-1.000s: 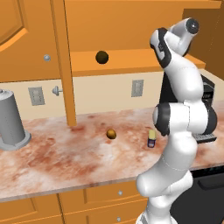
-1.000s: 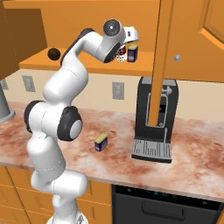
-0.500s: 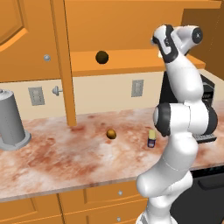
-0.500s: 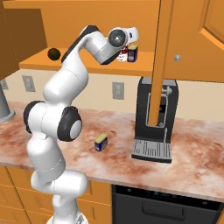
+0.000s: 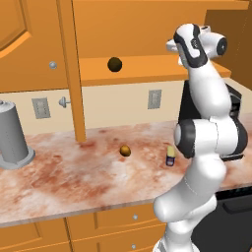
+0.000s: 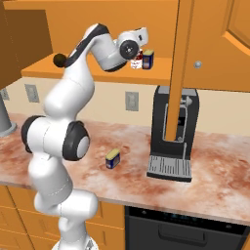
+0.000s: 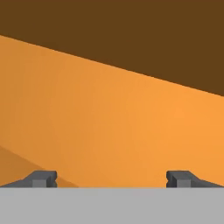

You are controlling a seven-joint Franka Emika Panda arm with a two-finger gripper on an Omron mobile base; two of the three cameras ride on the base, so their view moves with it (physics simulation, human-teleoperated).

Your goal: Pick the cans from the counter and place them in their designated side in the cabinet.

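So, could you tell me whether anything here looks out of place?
One dark blue can sits on the counter while the other two cans stand on the cabinet shelf. A small brown ball lies on the counter too.

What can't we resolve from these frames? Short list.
- Red-and-white can on the cabinet shelf: right base view, partly behind the arm's wrist; label unreadable.
- Blue can beside it: too small to tell whether the two touch.
- Blue can on the counter: lettering too small in both base views.
- Gripper: hand view cuts the fingers to their tips, spread wide, facing plain orange wood.
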